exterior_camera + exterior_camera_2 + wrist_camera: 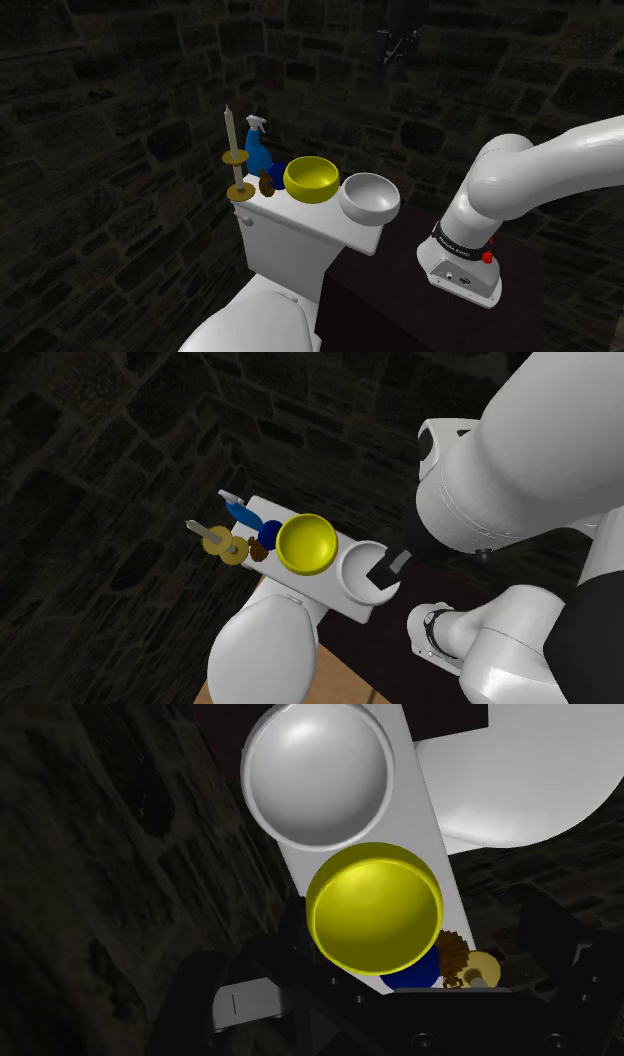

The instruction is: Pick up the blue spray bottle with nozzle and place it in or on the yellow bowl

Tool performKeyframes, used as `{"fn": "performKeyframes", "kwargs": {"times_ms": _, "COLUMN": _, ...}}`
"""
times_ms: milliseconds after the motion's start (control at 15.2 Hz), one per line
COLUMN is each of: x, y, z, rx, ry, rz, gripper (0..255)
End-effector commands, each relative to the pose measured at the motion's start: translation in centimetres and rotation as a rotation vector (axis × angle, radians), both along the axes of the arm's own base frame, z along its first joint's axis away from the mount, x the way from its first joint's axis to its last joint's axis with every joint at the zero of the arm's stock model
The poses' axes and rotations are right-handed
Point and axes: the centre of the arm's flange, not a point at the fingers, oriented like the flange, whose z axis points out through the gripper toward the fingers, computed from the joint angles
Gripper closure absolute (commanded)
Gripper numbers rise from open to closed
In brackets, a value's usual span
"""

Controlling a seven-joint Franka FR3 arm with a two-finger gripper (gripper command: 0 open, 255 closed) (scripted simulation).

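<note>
- Sitting nearest the arm (520, 185) on the toilet tank lid (292, 213) was a grey bowl (370, 197).
- Just beyond stood the yellow bowl (311, 179), with the blue spray bottle (258, 155) upright behind it and a small brown thing (266, 184) alongside.
- Farthest rose a candlestick (233, 158).
- Jaws hung spread, high over the bowls, holding nothing.

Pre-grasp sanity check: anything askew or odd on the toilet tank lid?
Nothing tipped or spilled. One oddity: the blue spray bottle is hemmed in at one end of the tank lid, with a candlestick, a small brown object and the yellow bowl crowded close around it.
</note>
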Motion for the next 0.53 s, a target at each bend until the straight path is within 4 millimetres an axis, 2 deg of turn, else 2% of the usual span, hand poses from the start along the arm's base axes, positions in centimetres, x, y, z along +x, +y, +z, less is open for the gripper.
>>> {"fn": "performKeyframes", "kwargs": {"times_ms": 0, "x": 0.0, "y": 0.0, "z": 0.0, "rx": 0.0, "ry": 0.0, "rz": 0.0, "gripper": 0}}
{"fn": "performKeyframes", "kwargs": {"times_ms": 462, "x": 4.6, "y": 0.7, "z": -7.1, "rx": -0.011, "ry": -0.086, "rz": 0.064, "gripper": 0}}
